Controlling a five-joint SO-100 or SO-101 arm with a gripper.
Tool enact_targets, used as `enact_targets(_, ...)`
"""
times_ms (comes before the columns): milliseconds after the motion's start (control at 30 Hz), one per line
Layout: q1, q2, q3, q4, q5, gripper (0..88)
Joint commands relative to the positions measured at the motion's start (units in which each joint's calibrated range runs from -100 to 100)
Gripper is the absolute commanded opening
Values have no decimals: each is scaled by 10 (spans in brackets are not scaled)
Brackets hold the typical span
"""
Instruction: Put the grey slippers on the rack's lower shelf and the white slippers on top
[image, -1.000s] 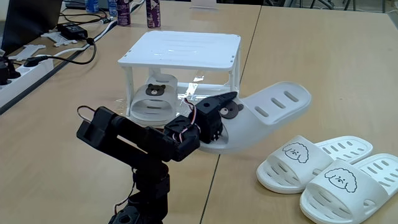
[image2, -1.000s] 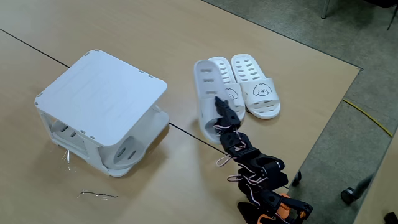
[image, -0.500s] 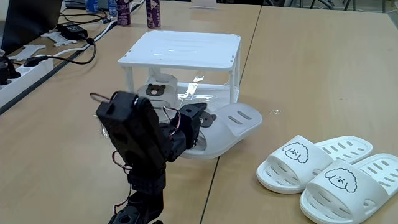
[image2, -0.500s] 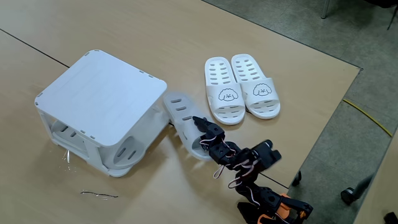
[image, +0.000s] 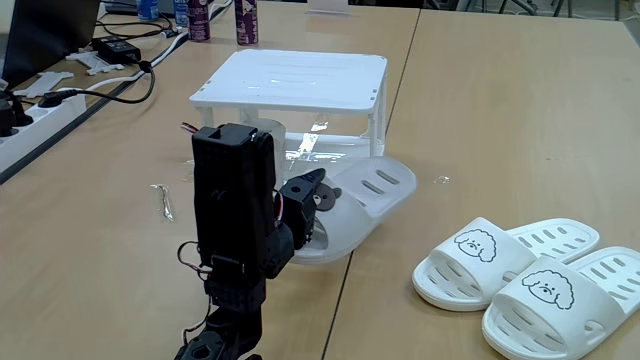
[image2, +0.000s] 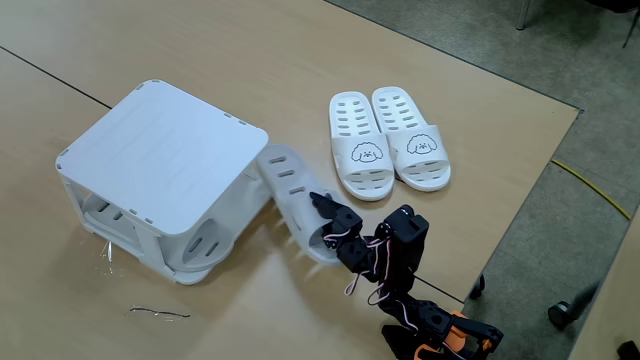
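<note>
My gripper (image: 313, 194) (image2: 326, 212) is shut on the toe end of a grey slipper (image: 368, 190) (image2: 287, 187). That slipper is held slanted above the table, its heel end close to the rack's corner. The white rack (image: 292, 79) (image2: 162, 148) stands behind it. A second grey slipper (image2: 206, 243) (image: 263, 130) sits on the lower shelf (image: 335, 150); my arm hides most of it in a fixed view. The two white slippers (image: 512, 268) (image2: 390, 148) lie side by side on the table, apart from the gripper.
A power strip with cables (image: 45, 103) runs along the left edge, and bottles (image: 245, 20) stand behind the rack. A thin bit of wire (image: 161, 201) (image2: 160, 313) lies on the table. The table edge (image2: 522, 196) is close beyond the white slippers.
The gripper has swung the grey slipper away from the white pair and toward the rack. The arm has folded back and now stands more upright.
</note>
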Motion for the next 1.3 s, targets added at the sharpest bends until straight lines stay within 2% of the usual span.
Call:
enact_targets(0,-35,-1,4,-23,4,8)
enact_targets(400,-137,1,-7,-14,4,8)
enact_targets(633,-134,96,-127,-10,4,8)
enact_targets(767,-132,108,-245,86,4,8)
enact_targets(1000,-132,119,-505,327,4,8)
enact_targets(1267,-109,276,-731,346,4,8)
